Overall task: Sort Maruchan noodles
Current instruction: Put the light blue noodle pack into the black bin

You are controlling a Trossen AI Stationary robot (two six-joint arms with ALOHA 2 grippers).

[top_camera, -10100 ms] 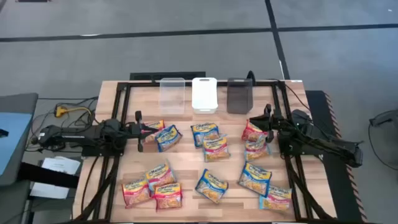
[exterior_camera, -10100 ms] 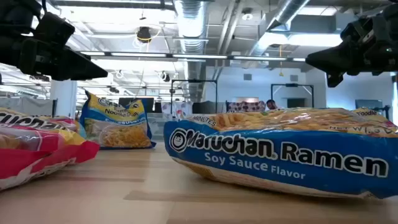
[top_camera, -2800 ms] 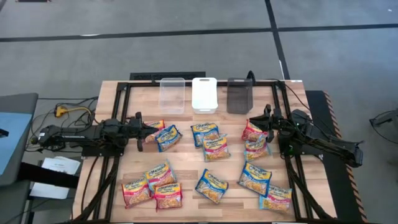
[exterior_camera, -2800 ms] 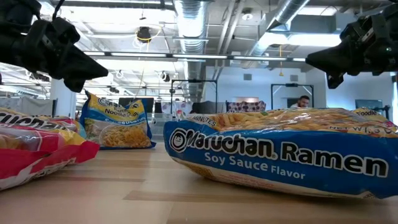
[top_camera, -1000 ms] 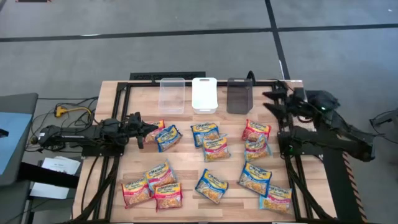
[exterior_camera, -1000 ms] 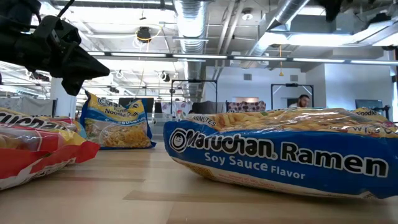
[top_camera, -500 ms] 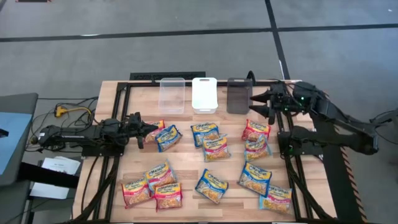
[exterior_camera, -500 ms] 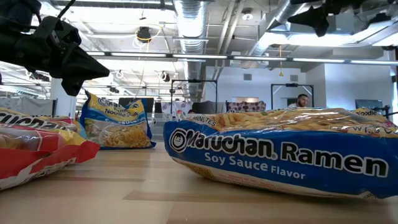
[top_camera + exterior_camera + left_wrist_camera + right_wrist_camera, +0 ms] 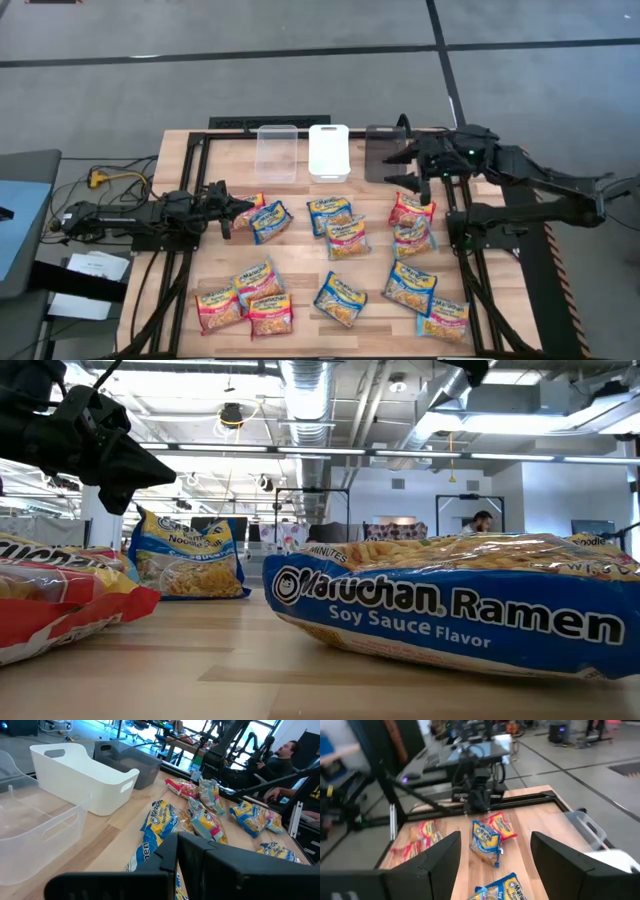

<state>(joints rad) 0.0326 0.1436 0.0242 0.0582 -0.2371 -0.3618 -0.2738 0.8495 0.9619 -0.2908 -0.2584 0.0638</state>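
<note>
Scene: About a dozen Maruchan ramen packets [image 9: 338, 238] are lying scattered, unsorted, across the wooden table [image 9: 300, 270], with a clear bin [image 9: 277, 152], a white bin [image 9: 328, 152] and a dark grey bin [image 9: 381, 150] lined up empty along the far edge.

Handling: The packets are looking light, crinkly and slick, with a brittle noodle block inside; a pinch across a flat sealed end or over the short width is likely the safest hold, since a hard squeeze on the middle could crack the block.

Right arm: The right gripper [image 9: 405, 168] is reaching across the table's far right corner, hovering by the dark grey bin and above a red-trimmed packet [image 9: 411, 210], its fingers [image 9: 439, 857] spread wide and holding nothing.

Left arm: The left gripper [image 9: 240, 206] is stretching in low from the left side, its tip just beside an orange-trimmed packet [image 9: 252, 207] and a blue-trimmed packet [image 9: 270, 222]; its fingers are closed.

Background: A person [image 9: 481, 521] is showing in the room beyond the table.
</note>
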